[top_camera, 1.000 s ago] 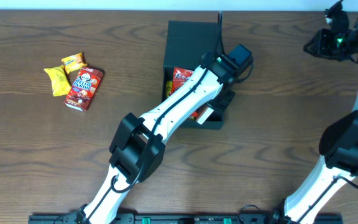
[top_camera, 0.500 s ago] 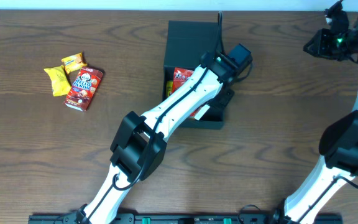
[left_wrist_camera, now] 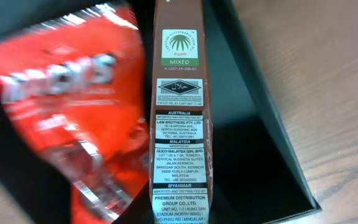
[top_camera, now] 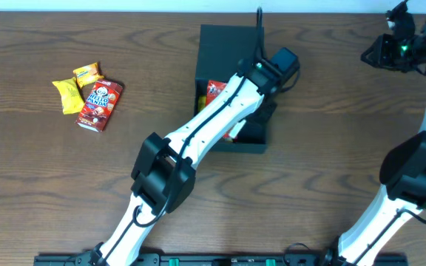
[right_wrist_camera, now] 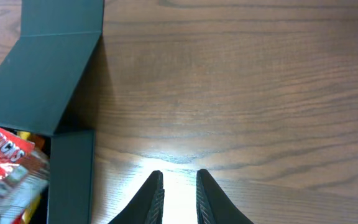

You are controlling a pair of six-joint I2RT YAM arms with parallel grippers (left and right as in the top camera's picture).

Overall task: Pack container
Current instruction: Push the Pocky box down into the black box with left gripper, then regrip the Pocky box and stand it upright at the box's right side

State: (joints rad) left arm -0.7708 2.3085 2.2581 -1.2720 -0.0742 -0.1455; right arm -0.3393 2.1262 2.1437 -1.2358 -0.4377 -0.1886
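Three snacks cluster at the left: a yellow packet (top_camera: 66, 97), a small packet (top_camera: 87, 72) and a red box (top_camera: 100, 105). Container (top_camera: 247, 145) sits at centre, lid (top_camera: 224, 46) folded open toward the far side. A red bag (left_wrist_camera: 61, 106) lies inside; a brown box (left_wrist_camera: 178, 118) stands on edge beside it. Left gripper (top_camera: 266, 113) is over the container's right part; it grips the brown box. Right gripper (right_wrist_camera: 179, 186), far right: fingers narrowly parted, empty, above the table (right_wrist_camera: 260, 93).
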